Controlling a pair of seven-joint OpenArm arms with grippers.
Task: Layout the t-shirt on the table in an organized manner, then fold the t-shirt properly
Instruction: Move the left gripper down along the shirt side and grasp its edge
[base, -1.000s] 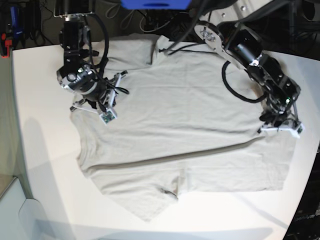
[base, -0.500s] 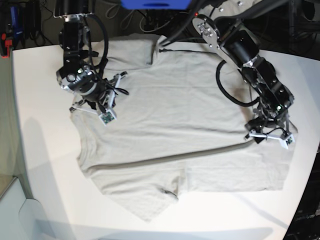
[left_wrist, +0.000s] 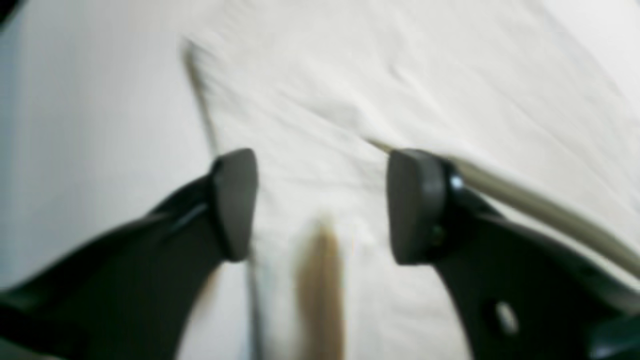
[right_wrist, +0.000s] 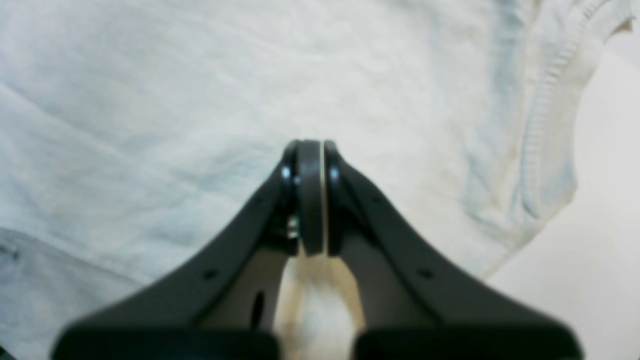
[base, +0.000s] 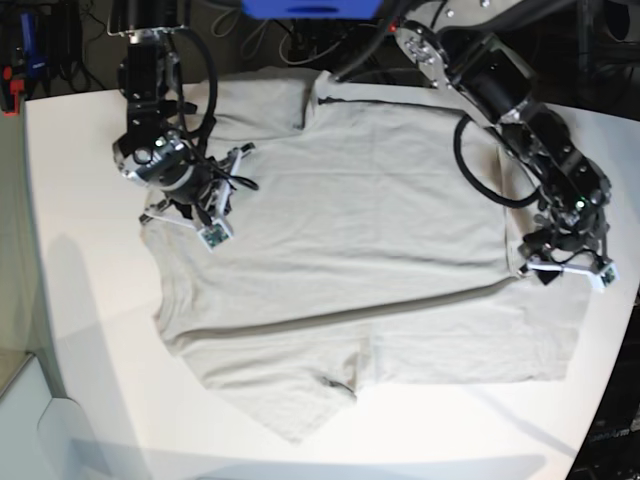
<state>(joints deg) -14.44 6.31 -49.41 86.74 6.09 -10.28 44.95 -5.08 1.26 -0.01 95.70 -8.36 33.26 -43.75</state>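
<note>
**Ana:** T-shirt (base: 350, 250) first: where does it lie?

**Ben:** Spread over the middle of the table (base: 80, 300), reaching from near the far edge toward the near one. A long crease crosses it, and one sleeve juts toward the near edge, so I'd judge the laying-out is not finished.

**Ana:** Left to right in the base view, then. The arm over the cloth's left edge?

**Ben:** That's the right gripper (right_wrist: 310, 197), jaws pressed together. Whether they pinch cloth I can't tell (only a pale sliver shows between the pads). It hovers still above that side.

**Ana:** And by the table's right edge?

**Ben:** The left gripper (left_wrist: 320, 205), jaws apart with nothing between them, poised above the shirt's edge where cloth meets bare table. Its wrist view is blurred. I'd guess it's lining up a grab to tug that side flat.

**Ana:** Any writing or brand?

**Ben:** None readable; the cloth is plain.
</note>
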